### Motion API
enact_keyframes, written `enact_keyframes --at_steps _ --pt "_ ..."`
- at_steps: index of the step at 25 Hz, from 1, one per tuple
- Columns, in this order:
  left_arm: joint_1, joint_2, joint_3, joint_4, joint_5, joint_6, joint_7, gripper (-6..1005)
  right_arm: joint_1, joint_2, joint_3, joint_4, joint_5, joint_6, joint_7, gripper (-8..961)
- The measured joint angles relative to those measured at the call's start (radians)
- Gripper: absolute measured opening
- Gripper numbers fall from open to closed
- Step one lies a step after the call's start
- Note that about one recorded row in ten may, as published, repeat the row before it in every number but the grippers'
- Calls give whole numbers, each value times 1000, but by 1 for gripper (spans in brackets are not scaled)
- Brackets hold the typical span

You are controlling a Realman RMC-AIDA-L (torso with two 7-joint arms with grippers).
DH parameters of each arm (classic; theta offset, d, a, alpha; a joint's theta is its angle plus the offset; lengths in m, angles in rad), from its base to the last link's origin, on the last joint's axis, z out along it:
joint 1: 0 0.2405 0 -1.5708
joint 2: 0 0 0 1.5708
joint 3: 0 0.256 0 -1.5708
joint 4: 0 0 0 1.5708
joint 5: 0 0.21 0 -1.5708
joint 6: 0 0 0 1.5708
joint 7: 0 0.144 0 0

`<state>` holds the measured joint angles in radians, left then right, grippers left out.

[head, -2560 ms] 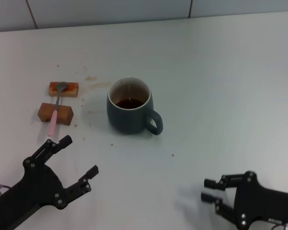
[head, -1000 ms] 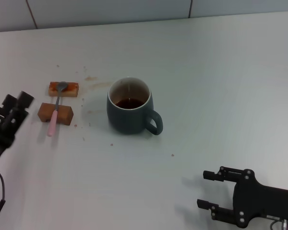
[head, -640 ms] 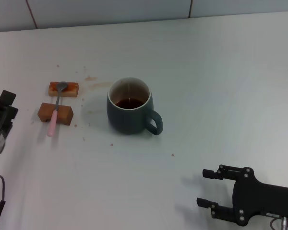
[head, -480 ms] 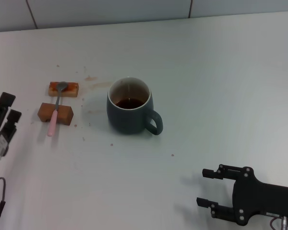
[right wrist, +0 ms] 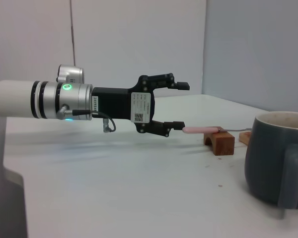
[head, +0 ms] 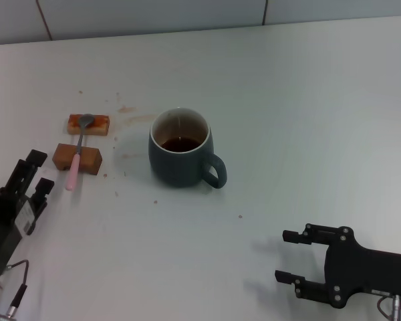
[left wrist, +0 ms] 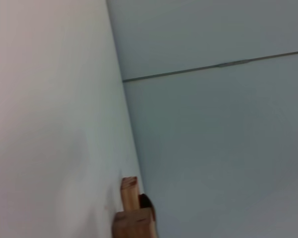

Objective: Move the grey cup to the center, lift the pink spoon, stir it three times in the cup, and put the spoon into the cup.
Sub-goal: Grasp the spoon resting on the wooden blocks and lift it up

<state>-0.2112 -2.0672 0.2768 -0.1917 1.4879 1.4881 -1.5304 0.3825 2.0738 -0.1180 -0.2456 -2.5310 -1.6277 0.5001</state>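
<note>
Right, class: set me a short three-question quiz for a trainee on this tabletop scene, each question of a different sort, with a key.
1. True or false: the slim pink-handled spoon already stands inside the dark blue-grey ceramic mug.
2. What does the spoon rest on? A) a plate B) two brown rectangular blocks C) the mug's rim
3. Fill in: the left gripper, fingers open, hovers near the spoon's ____ end.

Key: 1 false, the spoon lies across the blocks, beside the mug. 2 B. 3 handle; the right gripper sits open, near the table's front edge.
</note>
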Motion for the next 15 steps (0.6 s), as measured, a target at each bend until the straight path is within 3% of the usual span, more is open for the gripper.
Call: enact_keyframes --at_steps 15 --pt "-66 -5 -11 -80 -7 -142 -14 802 18 1 0 -7 0 7 9 630"
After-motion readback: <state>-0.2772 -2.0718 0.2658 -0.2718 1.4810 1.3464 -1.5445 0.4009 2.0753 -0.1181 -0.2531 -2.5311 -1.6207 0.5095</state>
